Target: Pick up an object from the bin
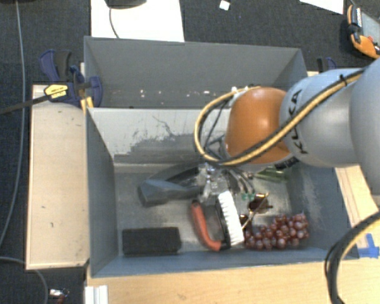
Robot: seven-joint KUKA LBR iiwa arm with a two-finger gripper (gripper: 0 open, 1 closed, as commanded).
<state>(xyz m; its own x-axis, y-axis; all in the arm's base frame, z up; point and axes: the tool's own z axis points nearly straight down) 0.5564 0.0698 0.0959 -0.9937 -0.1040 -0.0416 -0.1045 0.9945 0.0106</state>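
Note:
My gripper [214, 181] hangs below the orange wrist cover, near the middle of the bin. It is right at the right end of a dark grey-blue wedge-shaped tool [159, 190] that lies across the bin floor. Just in front of the gripper lies a white brush [230, 219] with bristles, and beside it an orange-handled tool [202, 228]. Whether anything sits between the fingers is hidden by the wrist and cables.
A black rectangular block [151, 240] lies at the front left corner. A bunch of dark red plastic grapes [280, 230] rests at the front right. A green thing [272, 175] peeks out under the arm by the right wall.

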